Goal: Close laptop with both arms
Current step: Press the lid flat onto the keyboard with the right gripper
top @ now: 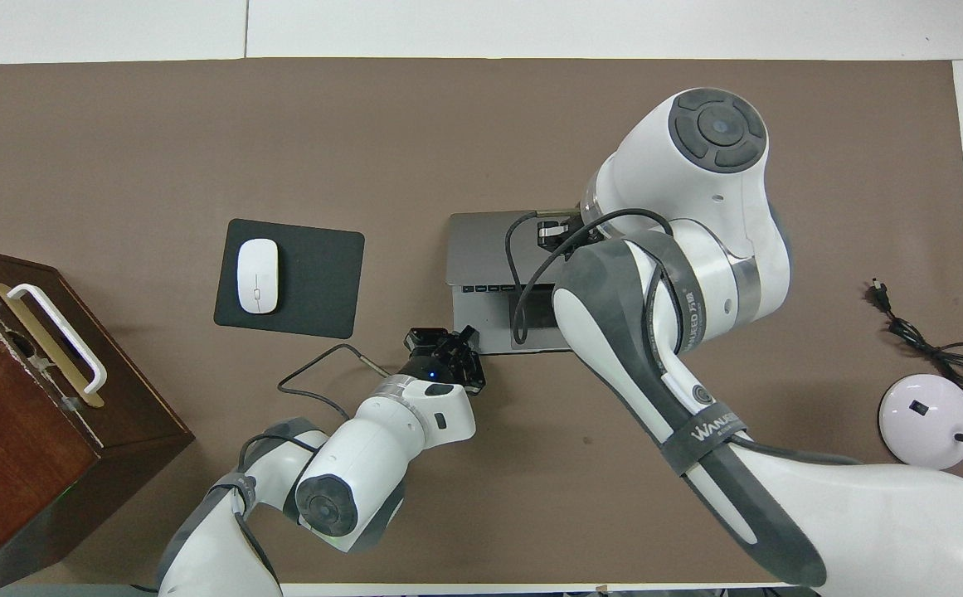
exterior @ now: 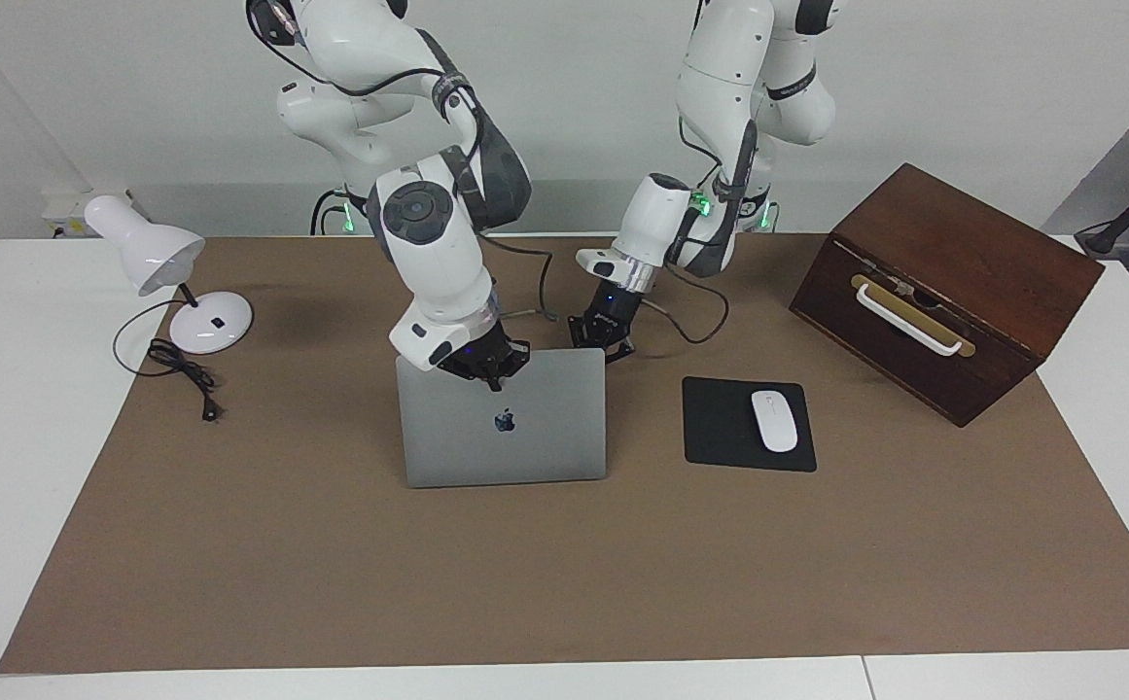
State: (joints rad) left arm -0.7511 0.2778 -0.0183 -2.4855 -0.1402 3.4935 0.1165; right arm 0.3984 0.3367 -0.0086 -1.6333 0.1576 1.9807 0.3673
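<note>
The silver-grey laptop (exterior: 535,442) stands half open in the middle of the brown mat, its lid with the dark apple logo leaning toward the robots. In the overhead view the lid (top: 485,249) covers most of the keyboard, leaving one row of keys and the palm rest showing. My right gripper (exterior: 488,367) is shut and presses on the lid's upper edge; in the overhead view the right gripper (top: 554,234) is largely hidden under its own arm. My left gripper (exterior: 603,340) is shut and rests at the corner of the laptop's base nearest the robots, as the overhead view shows of the left gripper (top: 450,347).
A black mouse pad (exterior: 720,428) with a white mouse (exterior: 774,420) lies beside the laptop toward the left arm's end. A brown wooden box (exterior: 953,262) with a white handle stands at that end. A white desk lamp (exterior: 151,251) and its cord (exterior: 185,374) sit at the right arm's end.
</note>
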